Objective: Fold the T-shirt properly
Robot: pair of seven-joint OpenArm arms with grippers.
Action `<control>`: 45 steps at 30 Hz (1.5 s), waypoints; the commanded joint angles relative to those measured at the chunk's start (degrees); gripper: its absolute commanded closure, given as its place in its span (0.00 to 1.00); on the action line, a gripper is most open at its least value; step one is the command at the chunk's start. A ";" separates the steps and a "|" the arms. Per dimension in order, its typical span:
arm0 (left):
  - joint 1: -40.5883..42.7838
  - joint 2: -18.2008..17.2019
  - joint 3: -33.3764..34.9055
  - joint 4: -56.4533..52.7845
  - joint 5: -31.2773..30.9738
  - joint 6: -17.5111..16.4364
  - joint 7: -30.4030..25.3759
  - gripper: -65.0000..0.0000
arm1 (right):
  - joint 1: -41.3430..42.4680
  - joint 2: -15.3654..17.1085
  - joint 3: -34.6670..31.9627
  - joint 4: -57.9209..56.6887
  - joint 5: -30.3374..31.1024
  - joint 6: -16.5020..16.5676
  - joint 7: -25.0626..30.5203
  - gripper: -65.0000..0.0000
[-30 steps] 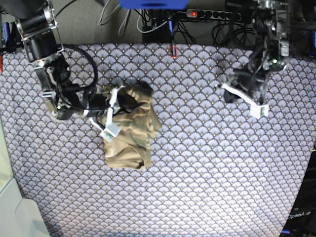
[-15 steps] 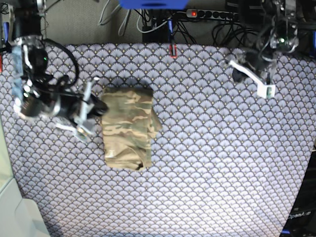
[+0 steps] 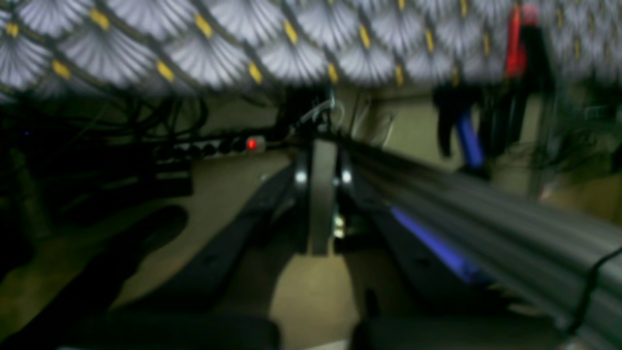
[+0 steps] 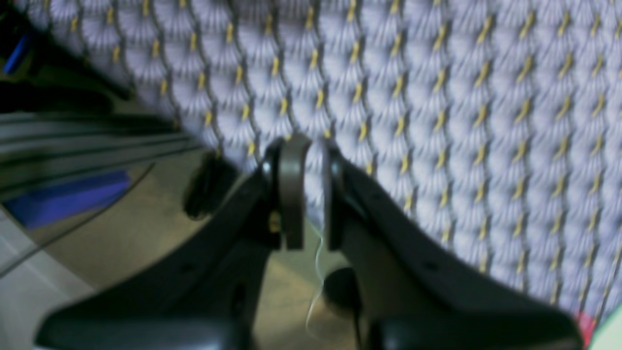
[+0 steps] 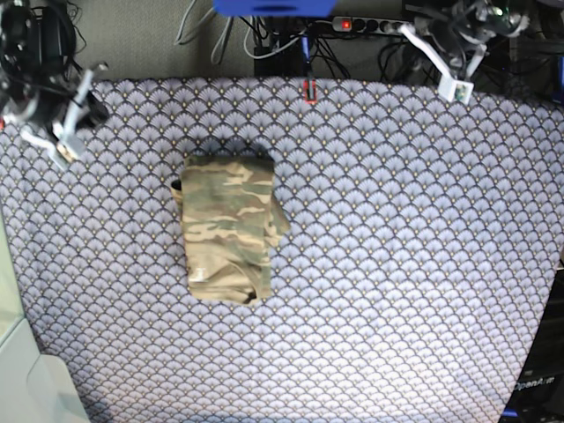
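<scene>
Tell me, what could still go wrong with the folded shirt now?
The T-shirt lies folded on the patterned cloth, but a loose flap pokes out on one side, so the fold might slump open. Both grippers, left gripper and right gripper, sit by the table's far corners; if either swings back low, it could drag the shirt crooked.

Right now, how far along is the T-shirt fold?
Done: the T-shirt lies as a compact folded rectangle on the patterned cloth, with one edge slightly flared on its right side.
In hand: nothing. The right gripper and left gripper sit at the table's far corners, both clear of the shirt and empty.
Left: apparently nothing beyond parking the arms.
</scene>
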 commanded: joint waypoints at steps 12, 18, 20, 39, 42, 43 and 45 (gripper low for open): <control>4.75 -0.35 6.94 -10.94 9.51 -0.20 -7.29 0.99 | -10.12 -8.00 3.34 0.21 -31.42 0.21 8.96 0.92; 1.05 -0.26 13.53 -22.37 10.21 -0.02 -12.30 0.99 | -10.56 -12.22 3.25 -6.47 -40.39 0.21 13.53 0.92; -1.50 -0.26 15.29 -28.35 10.21 -0.02 -14.67 0.99 | -10.30 -13.10 3.25 -11.13 -42.41 0.21 16.17 0.92; -20.05 4.93 19.33 -63.51 10.30 -0.11 -23.38 0.99 | 7.55 -10.02 -12.49 -73.46 -42.59 0.21 48.35 0.92; -23.12 6.07 19.33 -72.13 10.91 -0.11 -29.35 0.99 | 11.06 -10.20 -17.67 -82.34 -42.59 0.21 55.29 0.92; -24.00 6.42 19.33 -75.56 12.85 -0.11 -33.22 0.99 | 12.03 -10.37 -19.43 -85.42 -42.59 0.21 58.02 0.92; -25.50 8.44 19.33 -82.06 17.95 -0.02 -40.69 0.99 | 13.61 -10.46 -22.51 -89.90 -42.59 -1.50 63.12 0.91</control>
